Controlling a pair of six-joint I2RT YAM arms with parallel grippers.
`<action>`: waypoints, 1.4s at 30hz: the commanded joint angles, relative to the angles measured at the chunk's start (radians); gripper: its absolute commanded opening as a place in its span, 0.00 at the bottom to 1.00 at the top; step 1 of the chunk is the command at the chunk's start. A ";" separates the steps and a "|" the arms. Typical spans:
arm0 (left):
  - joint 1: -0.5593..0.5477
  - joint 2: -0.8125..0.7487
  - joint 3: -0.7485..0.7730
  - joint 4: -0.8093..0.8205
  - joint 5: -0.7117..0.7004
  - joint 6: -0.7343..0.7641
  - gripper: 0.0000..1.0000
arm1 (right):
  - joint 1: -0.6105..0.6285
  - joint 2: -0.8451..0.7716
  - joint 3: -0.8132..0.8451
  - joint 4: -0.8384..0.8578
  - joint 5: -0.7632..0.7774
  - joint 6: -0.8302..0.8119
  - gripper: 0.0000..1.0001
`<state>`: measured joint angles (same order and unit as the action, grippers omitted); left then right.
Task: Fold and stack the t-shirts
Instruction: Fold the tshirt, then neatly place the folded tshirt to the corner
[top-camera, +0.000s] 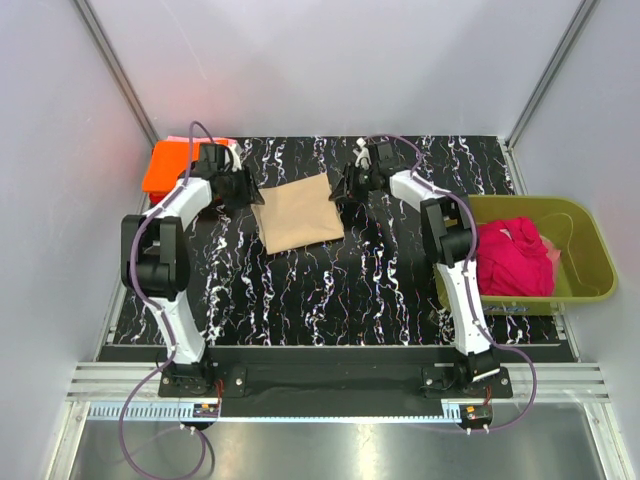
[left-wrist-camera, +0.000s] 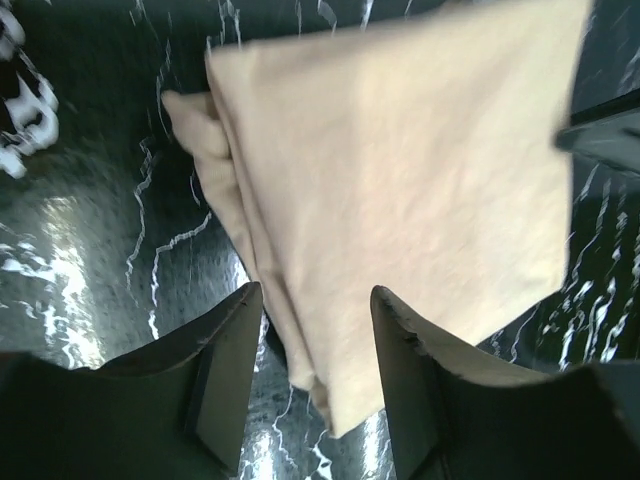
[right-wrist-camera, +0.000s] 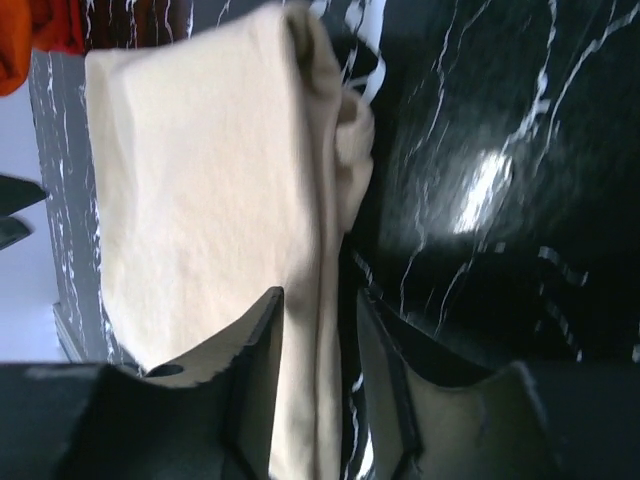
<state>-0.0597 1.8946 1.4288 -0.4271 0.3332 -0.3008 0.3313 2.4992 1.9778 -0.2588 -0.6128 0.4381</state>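
Note:
A tan t-shirt (top-camera: 298, 212) lies folded into a rough rectangle at the back middle of the black marbled table (top-camera: 330, 290). My left gripper (top-camera: 250, 190) is at the shirt's left edge. In the left wrist view that gripper (left-wrist-camera: 315, 340) is open, and the corner of the tan t-shirt (left-wrist-camera: 400, 170) lies loose between its fingers. My right gripper (top-camera: 345, 188) is at the shirt's right edge. In the right wrist view it (right-wrist-camera: 318, 295) is also open, straddling the folded edge of the tan t-shirt (right-wrist-camera: 200, 180). An orange t-shirt (top-camera: 170, 165) lies at the back left. A magenta t-shirt (top-camera: 515, 257) is bunched in the tub.
An olive-green plastic tub (top-camera: 590, 250) stands on the table's right side, next to the right arm. The orange t-shirt (right-wrist-camera: 40, 30) shows in the corner of the right wrist view. White walls close in the back and both sides.

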 joint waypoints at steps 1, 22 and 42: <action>0.000 0.036 0.005 0.024 0.067 0.051 0.53 | 0.011 -0.157 -0.057 0.016 0.007 -0.029 0.43; 0.023 0.247 0.088 0.174 0.122 -0.003 0.58 | 0.011 -0.474 -0.335 0.024 0.062 -0.064 0.50; 0.017 0.198 0.185 0.192 0.609 -0.054 0.00 | 0.009 -0.700 -0.523 0.024 0.087 -0.041 0.49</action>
<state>-0.0391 2.1979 1.5856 -0.2478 0.8429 -0.3496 0.3328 1.9244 1.4773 -0.2600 -0.5541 0.4000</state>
